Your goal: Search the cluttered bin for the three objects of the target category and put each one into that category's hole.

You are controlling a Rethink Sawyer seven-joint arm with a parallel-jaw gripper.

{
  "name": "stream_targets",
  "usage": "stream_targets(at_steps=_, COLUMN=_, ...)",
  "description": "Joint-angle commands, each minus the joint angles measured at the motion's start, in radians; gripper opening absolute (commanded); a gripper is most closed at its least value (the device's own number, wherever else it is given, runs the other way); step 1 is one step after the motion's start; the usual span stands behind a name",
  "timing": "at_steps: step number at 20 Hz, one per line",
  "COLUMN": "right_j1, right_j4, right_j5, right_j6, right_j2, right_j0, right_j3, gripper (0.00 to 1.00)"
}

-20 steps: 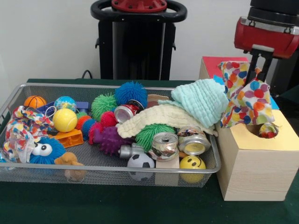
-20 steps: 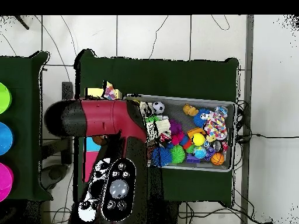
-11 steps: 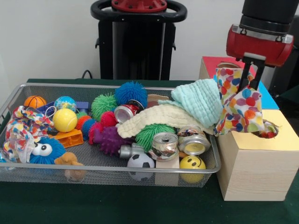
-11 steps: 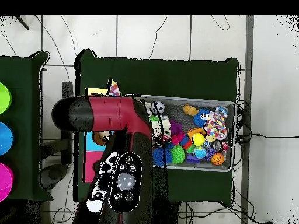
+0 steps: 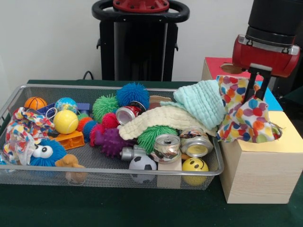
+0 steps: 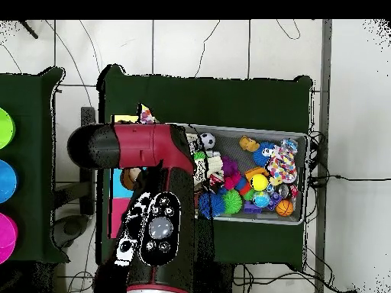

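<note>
— Where's the polka-dot cloth (image 5: 247, 113) at?
— Draped over the yellow-topped wooden box (image 5: 259, 172), bunched right on its hole, just beside the wire bin (image 5: 14, 99).
— And the gripper (image 5: 255, 87)?
— Straight above, black fingers (image 5: 249, 85) pinched on the cloth's top fold.
— Other cloths?
— Mint cloth (image 5: 203, 101) and cream cloth (image 5: 161, 120) heaped in the bin's box-side corner, another polka-dot one (image 5: 26, 127) at the opposite end.

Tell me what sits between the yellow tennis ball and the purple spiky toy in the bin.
In the front view, an orange block and red and blue spiky balls lie between the yellow tennis ball and the purple spiky toy.
</note>
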Motion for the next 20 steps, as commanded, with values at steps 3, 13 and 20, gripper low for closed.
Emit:
stream_targets(at_steps=3, right_j1=0.039, right_j4=0.046, right_j5=0.036, right_j6=0.225, right_j2=0.016, right_j0=0.027, right_j3=-0.011, gripper=0.00)
stream_targets(at_steps=13, right_j1=0.093, right_j4=0.059, right_j5=0.028, right_j6=0.269, right_j2=-0.025, right_j0=0.070, right_j3=-0.050, gripper=0.00)
stream_targets(at_steps=20, right_j1=0.143, right_j4=0.064, right_j5=0.000, right_j6=0.281, right_j2=-0.061, right_j0=0.101, right_j3=-0.073, gripper=0.00)
